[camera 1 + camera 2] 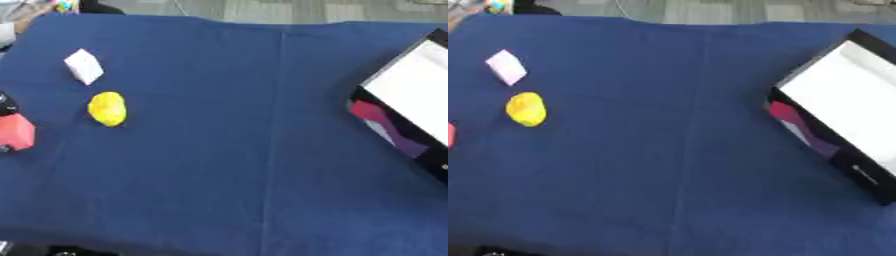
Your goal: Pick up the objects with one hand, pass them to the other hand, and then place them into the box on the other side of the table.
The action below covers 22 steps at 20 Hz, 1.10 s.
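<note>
A yellow lump (107,108) lay on the blue cloth (236,150) toward the robot's left, with a small white block (84,66) just beyond it and a red block (16,131) near it at the left edge. All three sat apart from one another. Something black touched the top of the red block at the frame edge; it could have been part of the left hand, but that could not be told. Neither hand showed clearly in either view, so whether their fingers were apart, together or closed on anything could not be told.

The box (868,170), dark-walled with a white inside, sat well apart on the robot's right, lying askew to the table edge, and appeared to hold nothing.

Judging from this, nothing had been delivered yet. The yellow lump looked rounded and might roll or slip out of curled fingers during the handover above the wide bare cloth. A reach for it could also knock the white block close by. The box's tilted, raised wall could catch a dropped piece.
</note>
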Each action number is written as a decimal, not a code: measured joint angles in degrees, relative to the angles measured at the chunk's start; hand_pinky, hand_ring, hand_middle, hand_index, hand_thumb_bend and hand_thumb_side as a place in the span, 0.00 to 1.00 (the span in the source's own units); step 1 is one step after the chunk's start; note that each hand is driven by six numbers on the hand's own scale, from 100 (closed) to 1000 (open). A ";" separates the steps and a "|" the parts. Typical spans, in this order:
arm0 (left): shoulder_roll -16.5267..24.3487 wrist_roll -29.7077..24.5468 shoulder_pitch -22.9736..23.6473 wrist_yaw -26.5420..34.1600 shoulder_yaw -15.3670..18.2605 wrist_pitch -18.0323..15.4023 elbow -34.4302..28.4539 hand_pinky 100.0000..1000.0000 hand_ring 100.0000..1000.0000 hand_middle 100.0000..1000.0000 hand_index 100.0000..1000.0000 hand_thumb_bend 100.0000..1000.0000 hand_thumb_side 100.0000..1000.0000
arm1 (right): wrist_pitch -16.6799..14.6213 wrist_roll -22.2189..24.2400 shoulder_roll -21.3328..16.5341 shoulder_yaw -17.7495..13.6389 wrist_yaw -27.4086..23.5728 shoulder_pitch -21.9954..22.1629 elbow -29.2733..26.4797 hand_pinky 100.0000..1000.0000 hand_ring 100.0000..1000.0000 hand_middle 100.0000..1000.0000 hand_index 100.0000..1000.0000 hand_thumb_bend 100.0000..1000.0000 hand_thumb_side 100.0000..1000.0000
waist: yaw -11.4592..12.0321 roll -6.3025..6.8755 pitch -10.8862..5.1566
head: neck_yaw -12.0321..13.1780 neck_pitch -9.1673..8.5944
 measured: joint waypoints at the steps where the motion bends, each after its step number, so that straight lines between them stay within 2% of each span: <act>1: 0.01 0.32 0.02 0.26 0.02 0.11 -0.41 0.73 0.67 0.54 0.50 0.32 0.00 | -0.03 0.01 0.00 0.00 0.00 0.01 0.00 0.96 1.00 1.00 1.00 0.00 0.50 | 0.00 0.00 0.00 | 0.05 0.00; 14: 2.53 2.69 0.34 7.28 2.39 2.57 -11.01 0.72 0.66 0.53 0.49 0.19 0.00 | -0.67 0.13 -0.10 -0.02 -0.13 0.41 0.00 0.96 1.00 1.00 1.00 0.00 0.49 | 0.04 0.00 -0.07 | 0.05 0.00; 22: 2.47 4.03 -0.72 12.02 2.07 3.33 -17.66 0.71 0.64 0.52 0.49 0.09 0.00 | -1.95 0.53 -1.96 0.03 -1.46 -0.40 0.00 0.96 1.00 1.00 1.00 0.00 0.49 | -0.02 0.00 -0.07 | 0.05 -0.44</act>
